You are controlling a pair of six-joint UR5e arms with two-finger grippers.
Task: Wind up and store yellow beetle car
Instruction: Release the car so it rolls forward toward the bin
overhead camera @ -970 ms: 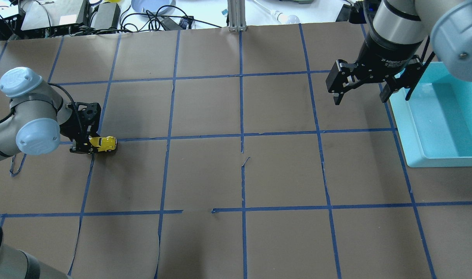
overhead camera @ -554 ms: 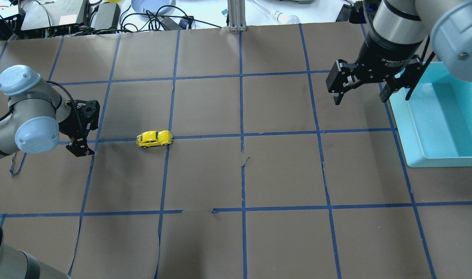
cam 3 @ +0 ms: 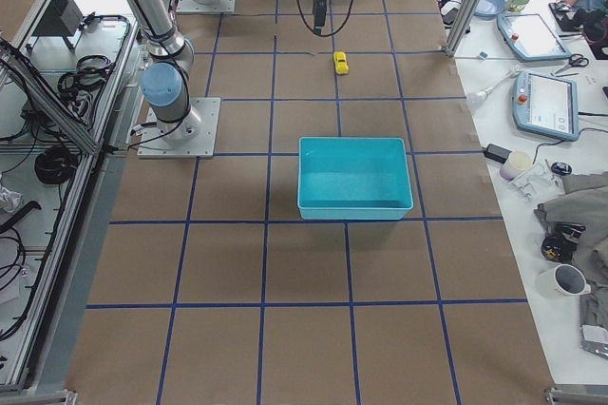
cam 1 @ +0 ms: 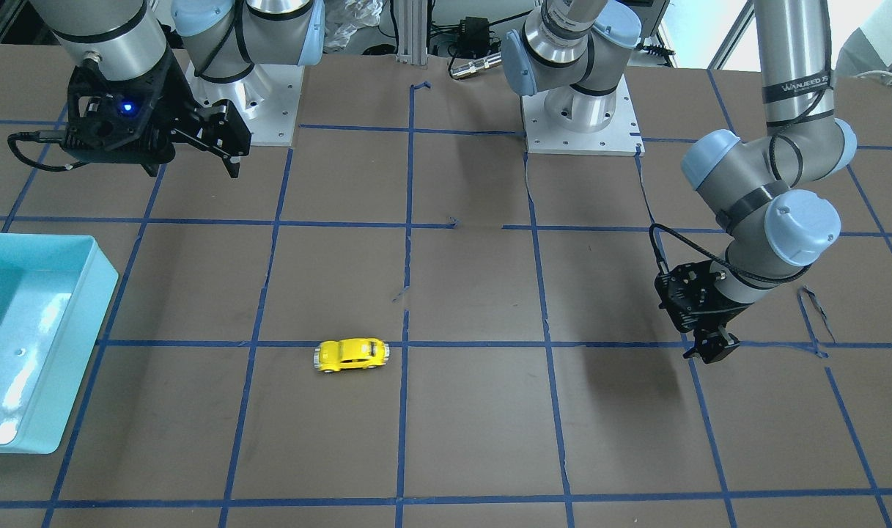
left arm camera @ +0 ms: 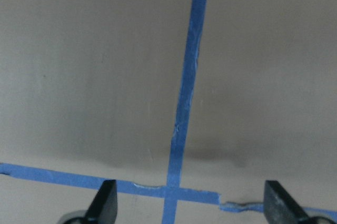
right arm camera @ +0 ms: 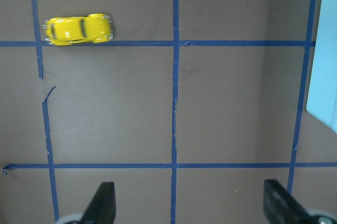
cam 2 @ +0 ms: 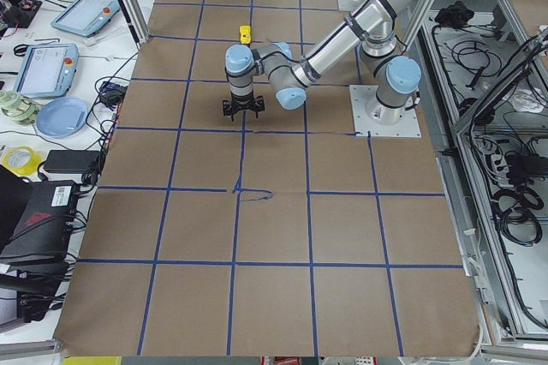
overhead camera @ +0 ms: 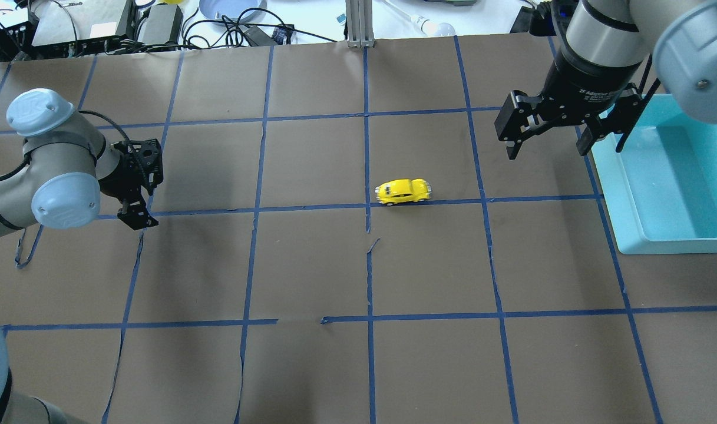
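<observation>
The yellow beetle car (overhead camera: pixel 403 191) stands free on its wheels on the brown table, just right of the centre tape line; it also shows in the front view (cam 1: pixel 351 355) and the right wrist view (right arm camera: pixel 79 29). My left gripper (overhead camera: pixel 138 217) is open and empty at the table's left, far from the car; the left wrist view (left arm camera: pixel 192 208) shows only tape between its spread fingertips. My right gripper (overhead camera: pixel 548 150) is open and empty, held above the table to the right of the car and beside the teal bin (overhead camera: pixel 614 194).
The teal bin is open-topped and sits at the top view's right edge, also seen in the front view (cam 1: pixel 86 323). Blue tape lines grid the brown table. Cables, a blue plate and devices lie beyond the far edge.
My left gripper opened and let go of the car. The car rolled right from the left gripper to just past the centre line. The left gripper drew back slightly; the right arm stayed still.
</observation>
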